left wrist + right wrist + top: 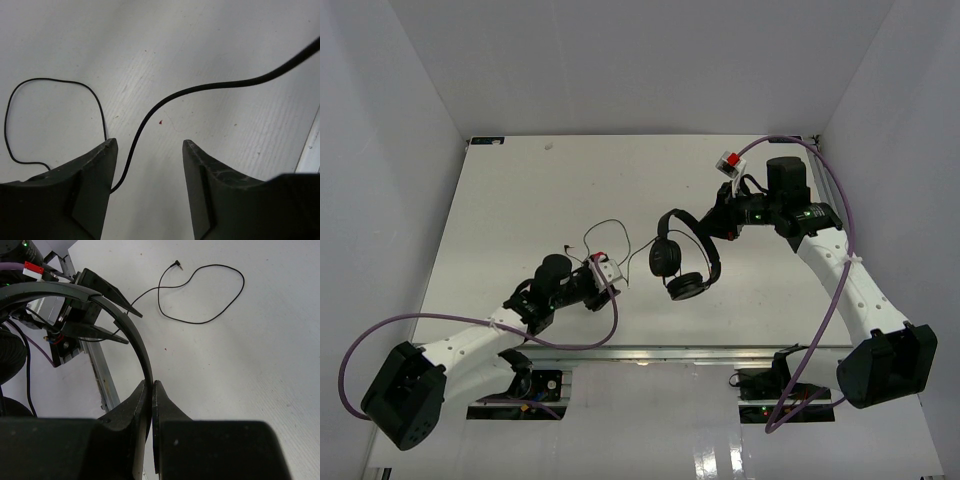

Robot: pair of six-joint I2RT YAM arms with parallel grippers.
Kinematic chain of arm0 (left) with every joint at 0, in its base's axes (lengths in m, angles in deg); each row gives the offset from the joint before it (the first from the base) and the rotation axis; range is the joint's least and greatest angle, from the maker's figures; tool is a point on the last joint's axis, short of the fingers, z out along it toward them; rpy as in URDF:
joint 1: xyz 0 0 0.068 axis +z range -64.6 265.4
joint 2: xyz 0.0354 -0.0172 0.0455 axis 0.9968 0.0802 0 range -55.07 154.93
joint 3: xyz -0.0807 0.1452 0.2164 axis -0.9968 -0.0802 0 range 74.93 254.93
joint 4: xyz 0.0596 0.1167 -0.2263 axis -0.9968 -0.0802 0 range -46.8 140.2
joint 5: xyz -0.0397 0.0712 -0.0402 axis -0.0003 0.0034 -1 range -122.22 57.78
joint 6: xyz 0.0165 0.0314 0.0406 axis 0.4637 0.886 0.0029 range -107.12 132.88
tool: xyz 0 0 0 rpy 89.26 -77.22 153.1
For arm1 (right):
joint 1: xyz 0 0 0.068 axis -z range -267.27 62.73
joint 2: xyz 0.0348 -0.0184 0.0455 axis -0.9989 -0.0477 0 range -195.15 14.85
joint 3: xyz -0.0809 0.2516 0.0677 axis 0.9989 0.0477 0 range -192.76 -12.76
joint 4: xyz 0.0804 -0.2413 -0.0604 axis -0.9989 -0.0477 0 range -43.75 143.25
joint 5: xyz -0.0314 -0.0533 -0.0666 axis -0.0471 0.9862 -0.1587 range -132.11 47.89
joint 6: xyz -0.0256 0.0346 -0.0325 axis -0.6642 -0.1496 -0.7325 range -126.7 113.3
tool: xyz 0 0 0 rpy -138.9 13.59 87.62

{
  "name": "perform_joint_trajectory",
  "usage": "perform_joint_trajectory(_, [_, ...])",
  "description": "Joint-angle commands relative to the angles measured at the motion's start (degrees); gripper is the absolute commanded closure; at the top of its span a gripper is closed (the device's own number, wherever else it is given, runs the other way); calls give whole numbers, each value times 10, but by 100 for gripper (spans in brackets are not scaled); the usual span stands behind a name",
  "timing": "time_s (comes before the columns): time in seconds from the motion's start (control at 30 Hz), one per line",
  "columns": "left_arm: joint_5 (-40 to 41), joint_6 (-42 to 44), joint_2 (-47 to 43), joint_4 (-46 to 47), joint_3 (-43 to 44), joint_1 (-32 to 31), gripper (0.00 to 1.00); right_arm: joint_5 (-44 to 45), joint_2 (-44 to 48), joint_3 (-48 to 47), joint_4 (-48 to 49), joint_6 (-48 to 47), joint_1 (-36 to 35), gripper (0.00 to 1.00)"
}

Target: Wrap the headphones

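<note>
The black headphones [686,258] hang above the table's middle, with both earcups [667,261] below the thin headband [134,332]. My right gripper [713,226] is shut on the headband, which shows pinched between the fingertips in the right wrist view [151,386]. The thin black cord [607,226] runs left from the headphones and loops on the table, ending in a plug [176,263]. My left gripper [610,283] is open and low over the table. In the left wrist view [149,145] the cord [200,89] passes between its fingers, close to the left finger.
The table's near edge is an aluminium rail [650,355], also in the right wrist view [102,380]. Thick purple cables [835,290] run along both arms. White walls enclose the table on the left, right and back.
</note>
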Motion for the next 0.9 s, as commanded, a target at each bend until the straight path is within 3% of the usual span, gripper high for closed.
perform_joint_trajectory(0.0, [-6, 9, 17, 52, 4, 5, 56, -31, 20, -31, 1, 18, 2, 92])
perform_joint_trajectory(0.13, [-9, 1, 18, 64, -5, 6, 84, -33, 21, -34, -1, 24, 3, 92])
perform_joint_trajectory(0.27, [-32, -23, 11, 58, 1, 7, 100, -25, 15, -45, 5, 44, 3, 92])
perform_joint_trajectory(0.57, [-35, -208, 50, 84, 24, -1, 100, -4, -40, -96, 81, 261, 3, 92])
perform_joint_trajectory(0.73, [-18, -267, 96, 84, 44, -4, 100, -9, -65, -113, 98, 309, 3, 92])
perform_joint_trajectory(0.87, [-12, -290, 133, 75, 62, -22, 100, 65, -62, -114, 98, 321, 6, 92])
